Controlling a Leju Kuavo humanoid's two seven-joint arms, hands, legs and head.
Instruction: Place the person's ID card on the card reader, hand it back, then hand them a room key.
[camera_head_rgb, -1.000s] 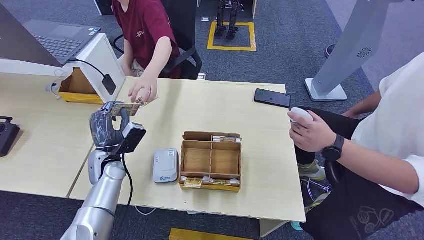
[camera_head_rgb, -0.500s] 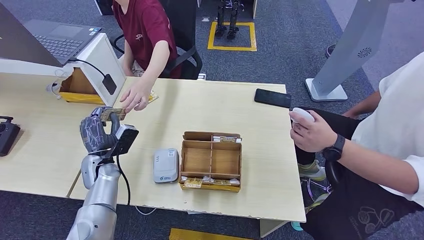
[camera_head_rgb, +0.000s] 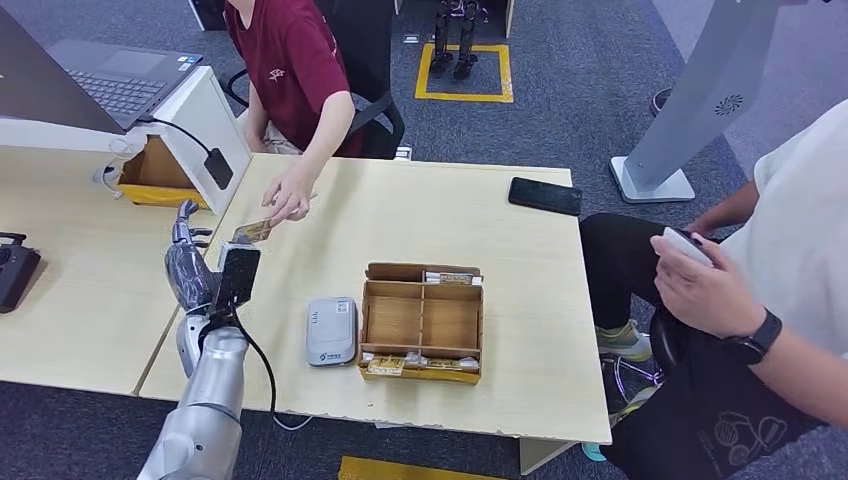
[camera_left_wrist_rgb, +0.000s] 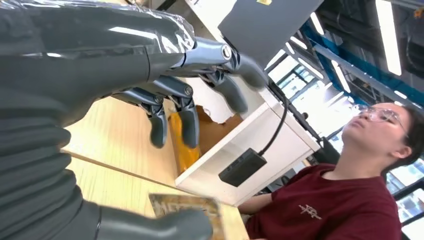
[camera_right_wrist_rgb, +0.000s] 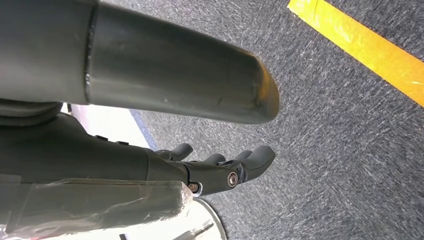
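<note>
My left hand (camera_head_rgb: 192, 262) is raised over the table's left part, fingers spread and pointing up, holding nothing. The ID card (camera_head_rgb: 253, 231) sits just beside my thumb, and the person in the red shirt pinches its far end with their hand (camera_head_rgb: 290, 197). In the left wrist view the card (camera_left_wrist_rgb: 182, 205) lies behind my thumb, with my fingers (camera_left_wrist_rgb: 190, 80) well apart from it. The white card reader (camera_head_rgb: 332, 331) lies flat near the table's front. Next to it stands a cardboard box (camera_head_rgb: 422, 322) with room key cards (camera_head_rgb: 398, 367) in its slots. My right hand (camera_right_wrist_rgb: 220, 170) hangs over the carpet, holding nothing.
A black phone (camera_head_rgb: 544, 195) lies at the table's far right edge. A laptop (camera_head_rgb: 120, 75) on a white stand and an open carton (camera_head_rgb: 160, 175) are at the back left. A black device (camera_head_rgb: 15, 270) sits at the left edge. A person in white (camera_head_rgb: 790, 260) sits close on the right.
My left hand let go of the card and opened, drawing back and down to the left. The person in red now holds the card. The person on the right lowered their hand.
</note>
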